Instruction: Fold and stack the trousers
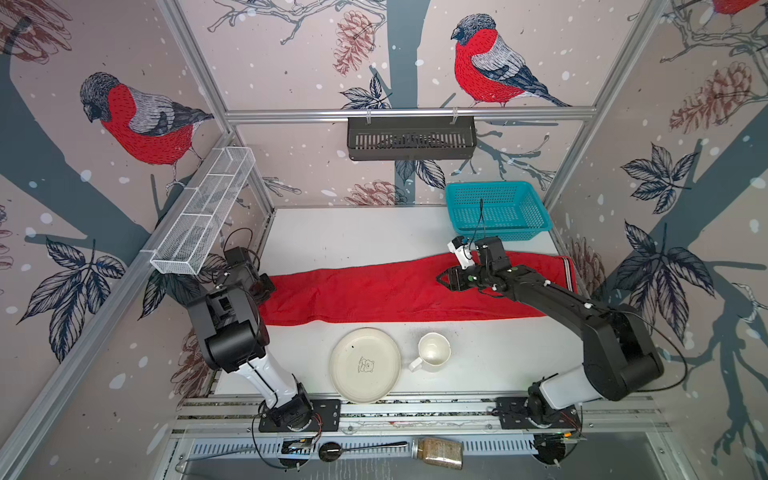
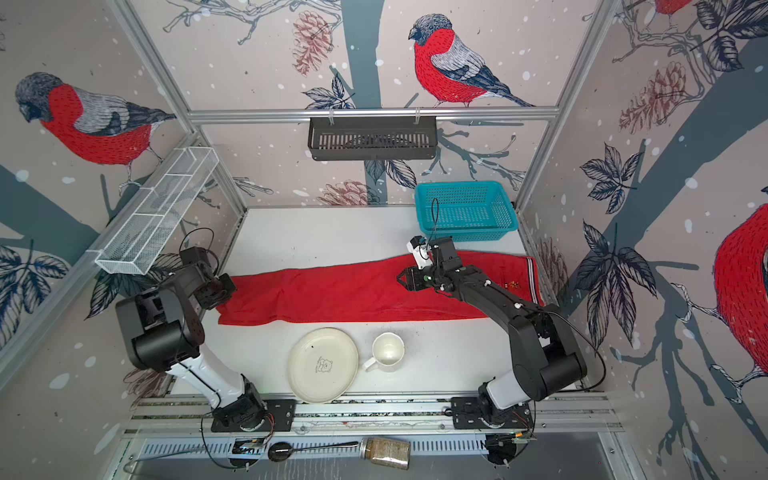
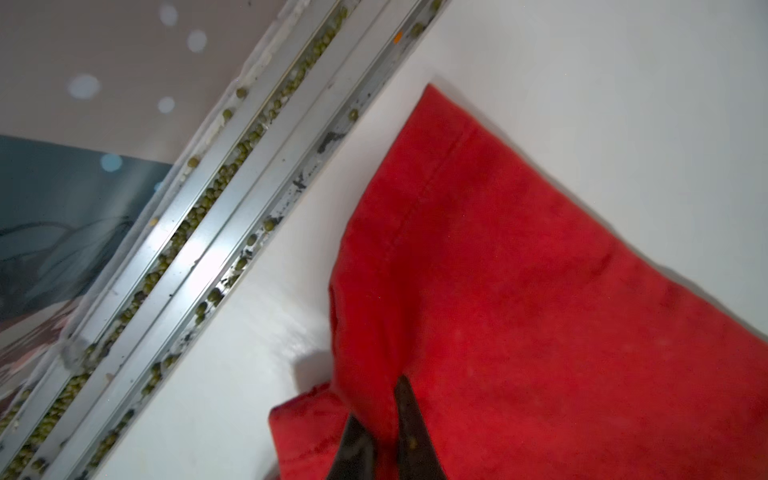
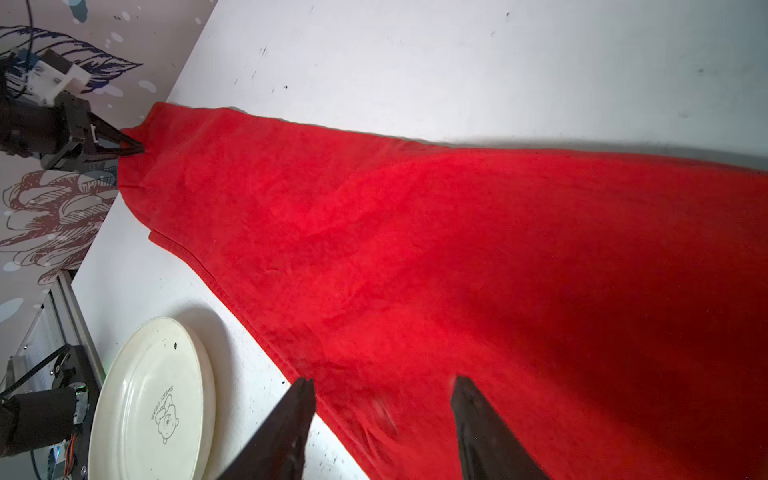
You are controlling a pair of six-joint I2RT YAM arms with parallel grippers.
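The trousers point(image 1: 395, 291) lay in one long strip across the bench point(image 1: 332, 232), with the striped band point(image 1: 567, 272) at the right edge and the leg end at the left. The thin red cloth looked light and limp, likely to sag and slide when lifted, so the hems and the band seemed the surest holds. The left end effector point(image 3: 376, 399) was clamped on a pinch of cloth at the leg-end hem. The right end effector point(image 4: 382, 382), jaws apart and holding nothing, hung clear above the cloth between its middle and the band.
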